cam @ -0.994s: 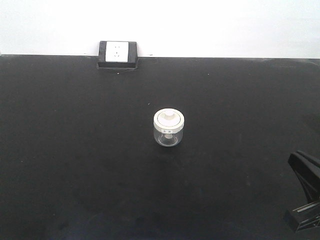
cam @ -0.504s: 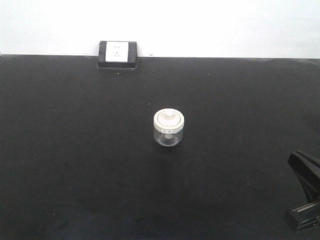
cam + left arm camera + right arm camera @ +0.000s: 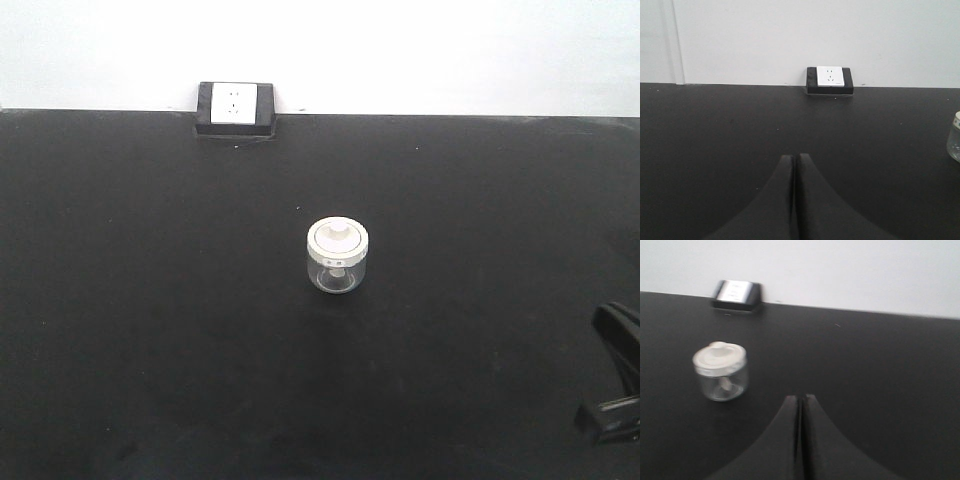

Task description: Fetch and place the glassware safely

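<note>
black tabletop [image 3: 150, 330] fills most of the front view, running back to a pale wall [image 3: 400, 50]. against that wall, at the table's far edge, sits a black-framed socket box [image 3: 235, 108] with a white face; the left wrist view shows it straight ahead [image 3: 830, 79] and the right wrist view shows it off to the upper left [image 3: 737, 295], somewhat blurred.

the right gripper [image 3: 801, 402] is low over the table with its two dark fingers pressed flat together, nothing between them; in the front view only part of it [image 3: 615, 385] shows at the lower right edge, well apart from the jar. the left gripper [image 3: 794, 160] is likewise closed finger to finger and empty, pointing toward the wall.

the glass jar [image 3: 338, 258] stands upright near the middle of the table, alone, touched by neither gripper. its cream-white lid [image 3: 338, 239] with a central knob is on. from the right wrist it sits ahead and to the left [image 3: 721, 371]; from the left wrist only a sliver shows at the right edge [image 3: 955, 136].
</note>
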Controlling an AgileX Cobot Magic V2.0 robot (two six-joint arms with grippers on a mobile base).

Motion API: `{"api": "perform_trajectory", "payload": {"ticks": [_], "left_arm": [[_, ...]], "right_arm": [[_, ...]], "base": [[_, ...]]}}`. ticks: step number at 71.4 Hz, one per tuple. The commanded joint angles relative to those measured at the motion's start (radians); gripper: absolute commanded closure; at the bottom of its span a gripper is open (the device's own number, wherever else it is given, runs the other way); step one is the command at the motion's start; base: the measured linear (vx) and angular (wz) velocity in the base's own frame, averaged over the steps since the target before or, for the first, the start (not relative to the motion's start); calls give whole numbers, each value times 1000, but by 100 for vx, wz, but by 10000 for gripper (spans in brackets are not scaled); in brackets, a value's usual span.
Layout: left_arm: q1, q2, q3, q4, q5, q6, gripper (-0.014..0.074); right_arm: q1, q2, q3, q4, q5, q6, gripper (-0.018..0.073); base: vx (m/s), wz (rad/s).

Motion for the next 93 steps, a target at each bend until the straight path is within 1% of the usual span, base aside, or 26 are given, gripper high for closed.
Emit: {"api": "perform_trajectory", "payload": {"ticks": [1, 3, 6, 10, 19, 26, 29, 36, 46, 59, 67, 83, 93], "left_arm": [[-10, -12, 27, -8, -71, -9, 603], [-10, -12, 27, -8, -71, -9, 603], [-10, -12, 27, -8, -71, -9, 603], [-10, -12, 27, -8, -71, -9, 603], [-10, -12, 27, -8, -71, -9, 603], [-10, -12, 27, -8, -71, -9, 603], [-10, -12, 27, -8, -71, -9, 603], [-10, -12, 27, -8, -70, -9, 603], [-10, -12, 27, -8, -70, -9, 603], [-10, -12, 27, -8, -70, -9, 603], [-10, -12, 27, -8, -70, -9, 603], [-10, -12, 27, -8, -70, -9, 603], [-10, -12, 27, -8, -69, -8, 603]], "right_arm": [[-92, 7, 12, 116, -54, -53, 567], [-115, 3, 38, 147, -64, -63, 567], [-139, -5, 67, 170, -80, -69, 567], [-159, -26, 110, 176, -111, -69, 567], [-161, -101, 206, 172, -179, -77, 567], [-161, -170, 272, 172, -207, -77, 567], [-161, -204, 268, 174, -155, -77, 567], [-161, -264, 268, 176, -105, -89, 567], [-161, -331, 268, 176, -73, -132, 567], [-161, -408, 269, 177, -33, -132, 567], [-161, -449, 269, 192, 7, -132, 567], [-161, -558, 269, 192, 93, -132, 567], [-158, -557, 269, 191, 131, -132, 567]], "base": [[0, 0], [0, 0], [0, 0], [0, 0], [0, 0], [0, 0], [0, 0], [0, 0], [0, 0], [0, 0], [0, 0], [0, 0], [0, 0]]}}
